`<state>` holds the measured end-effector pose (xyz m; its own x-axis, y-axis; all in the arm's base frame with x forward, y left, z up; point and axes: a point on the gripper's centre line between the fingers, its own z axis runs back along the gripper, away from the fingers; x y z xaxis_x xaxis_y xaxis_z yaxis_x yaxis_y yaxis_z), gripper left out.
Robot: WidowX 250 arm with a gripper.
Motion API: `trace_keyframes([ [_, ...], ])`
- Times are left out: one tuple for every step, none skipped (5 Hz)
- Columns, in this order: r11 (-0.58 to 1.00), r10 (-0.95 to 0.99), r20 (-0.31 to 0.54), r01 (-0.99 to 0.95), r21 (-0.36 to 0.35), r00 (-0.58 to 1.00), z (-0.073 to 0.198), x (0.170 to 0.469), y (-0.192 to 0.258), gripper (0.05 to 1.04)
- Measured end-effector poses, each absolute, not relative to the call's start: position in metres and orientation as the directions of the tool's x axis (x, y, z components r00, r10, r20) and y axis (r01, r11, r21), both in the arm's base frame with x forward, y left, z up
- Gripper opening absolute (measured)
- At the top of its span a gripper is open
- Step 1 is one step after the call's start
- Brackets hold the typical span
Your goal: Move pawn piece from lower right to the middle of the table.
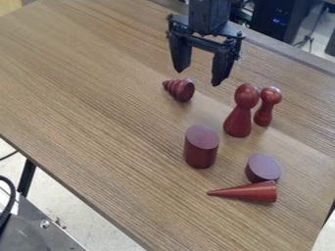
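The gripper (pixel 200 77) hangs over the upper middle of the table (pixel 85 88), open, with its two fingertips pointing down and well apart. Two dark red pawn-like pieces with round heads stand upright, right of centre. The larger pawn (pixel 239 115) has a wide, flared base. Just behind it and to its right is the smaller pawn (pixel 267 106), slimmer in the waist. Both are below and to the right of the gripper in the view.
A ridged red cone (pixel 180 89) lies on its side just below the gripper in view. Nearer the front stand a tall red cylinder (pixel 202 147) and a short one (pixel 263 168). By the short one lies a smooth red cone (pixel 252 191).
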<state>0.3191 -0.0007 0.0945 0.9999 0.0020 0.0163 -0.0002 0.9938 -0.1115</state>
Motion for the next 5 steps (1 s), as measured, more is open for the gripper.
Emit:
trace_keyframes([
  [0.994, 0.002, -0.016, -0.004, -0.113, 1.0, 0.086, 0.316, -0.001, 0.998],
  [0.994, -0.009, 0.01, 0.01, -0.111, 1.0, 0.091, 0.326, 0.0, 0.998],
  [0.993, -0.006, 0.046, 0.012, -0.12, 0.999, 0.099, 0.335, -0.005, 0.998],
  [0.993, -0.001, 0.059, 0.008, -0.119, 0.998, 0.101, 0.338, -0.006, 0.998],
  [0.994, -0.041, 0.048, 0.045, -0.104, 0.998, 0.11, 0.339, -0.017, 0.998],
])
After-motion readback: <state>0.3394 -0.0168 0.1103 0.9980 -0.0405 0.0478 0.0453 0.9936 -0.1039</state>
